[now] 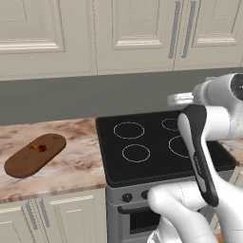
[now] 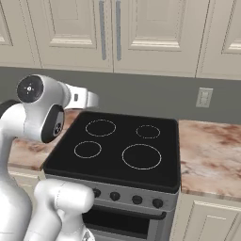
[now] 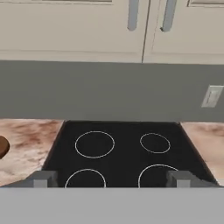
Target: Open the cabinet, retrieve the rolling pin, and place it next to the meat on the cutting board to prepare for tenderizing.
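Observation:
The cabinet (image 1: 142, 28) hangs above the stove with both doors shut, its two grey bar handles (image 1: 182, 28) side by side, and it appears again in the other two views (image 2: 141, 33) (image 3: 87, 26). The rolling pin is out of view. On the left counter lies the cutting board (image 1: 33, 154) with the meat (image 1: 39, 147) near its far end; one rounded end of the board (image 3: 2, 146) peeks in at the hand view's left edge. My gripper (image 3: 111, 179) is open and empty, held above the stove and facing the back wall below the cabinet.
A black four-ring stove (image 1: 152, 142) sits between marble counters (image 2: 212, 150). Its knobs (image 2: 136, 199) line the front. A wall outlet (image 2: 204, 97) is on the grey backsplash at the right. Base cabinets (image 1: 57, 218) run under the counter.

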{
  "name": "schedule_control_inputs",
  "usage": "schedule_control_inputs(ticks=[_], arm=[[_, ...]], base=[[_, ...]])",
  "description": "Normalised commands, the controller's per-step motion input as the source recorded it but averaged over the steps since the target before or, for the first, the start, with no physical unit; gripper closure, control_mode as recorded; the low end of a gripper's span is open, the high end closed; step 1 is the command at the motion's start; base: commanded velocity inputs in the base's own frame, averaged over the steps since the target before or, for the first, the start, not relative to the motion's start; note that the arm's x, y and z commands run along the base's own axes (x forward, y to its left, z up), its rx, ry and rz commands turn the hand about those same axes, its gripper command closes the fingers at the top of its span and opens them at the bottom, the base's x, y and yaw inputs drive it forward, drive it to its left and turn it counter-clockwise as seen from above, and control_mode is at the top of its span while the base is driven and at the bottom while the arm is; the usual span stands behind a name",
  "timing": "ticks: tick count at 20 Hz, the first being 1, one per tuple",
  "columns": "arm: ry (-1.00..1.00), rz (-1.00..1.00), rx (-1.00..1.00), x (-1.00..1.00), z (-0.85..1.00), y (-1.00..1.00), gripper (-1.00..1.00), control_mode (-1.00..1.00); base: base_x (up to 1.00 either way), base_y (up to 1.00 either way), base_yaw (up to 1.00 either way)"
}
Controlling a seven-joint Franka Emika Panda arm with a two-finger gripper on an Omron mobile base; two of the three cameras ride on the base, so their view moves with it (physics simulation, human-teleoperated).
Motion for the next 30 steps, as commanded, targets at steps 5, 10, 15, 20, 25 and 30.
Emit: schedule_control_inputs(ticks=[5, 10, 15, 20, 25, 30], arm=[[-0.35, -0.06, -0.01, -0.42, 0.72, -0.14, -1.00, -1.00], [-0.35, -0.04, -0.02, -0.34, 0.71, -0.07, -1.00, -1.00], [-0.28, -0.03, 0.00, -0.16, 0.59, -0.02, -1.00, -1.00], [-0.06, -0.02, 0.00, -0.02, 0.06, 0.00, -1.00, -1.00], [0.00, 0.00, 0.00, 0.00, 0.00, 0.00, -1.00, -1.00], [0.00, 0.00, 0.00, 0.00, 0.00, 0.00, -1.00, -1.00]], base=[[0.00, 0.00, 0.00], [0.00, 0.00, 0.00], [0.00, 0.00, 0.00], [0.00, 0.00, 0.00], [0.00, 0.00, 0.00], [0.00, 0.00, 0.00]])
